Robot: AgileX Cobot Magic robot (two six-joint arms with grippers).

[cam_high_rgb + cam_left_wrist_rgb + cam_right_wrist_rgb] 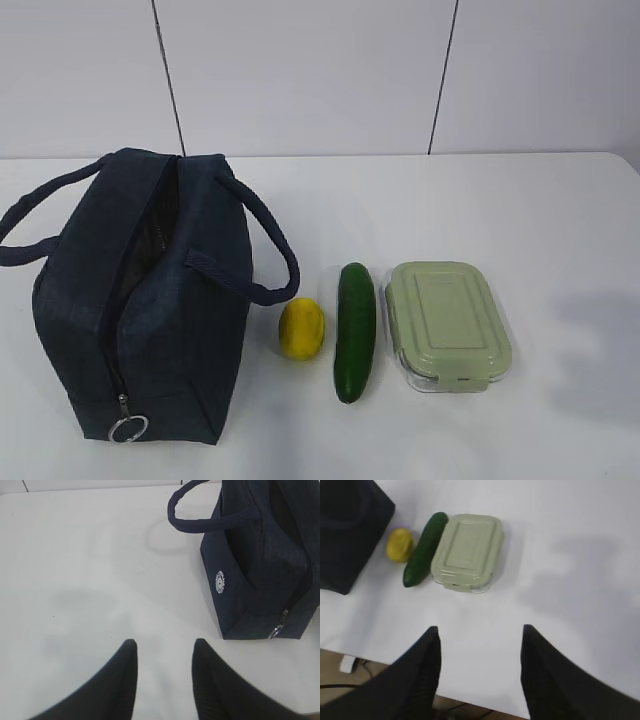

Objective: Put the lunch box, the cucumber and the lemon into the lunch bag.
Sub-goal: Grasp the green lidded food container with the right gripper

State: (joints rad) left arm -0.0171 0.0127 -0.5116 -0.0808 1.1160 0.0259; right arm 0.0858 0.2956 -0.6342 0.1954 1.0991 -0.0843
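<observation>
The dark navy lunch bag stands at the left of the table with its top zipper undone and its ring pull hanging at the front. To its right lie the yellow lemon, the dark green cucumber and the lunch box with its pale green lid, side by side. Neither arm shows in the exterior view. My left gripper hovers open over bare table left of the lunch bag. My right gripper is open above the table's near edge, short of the lunch box, cucumber and lemon.
The white table runs back to a pale panelled wall. In the right wrist view the table's front edge shows, with floor and cables below it. The bag's loop handles hang out to either side.
</observation>
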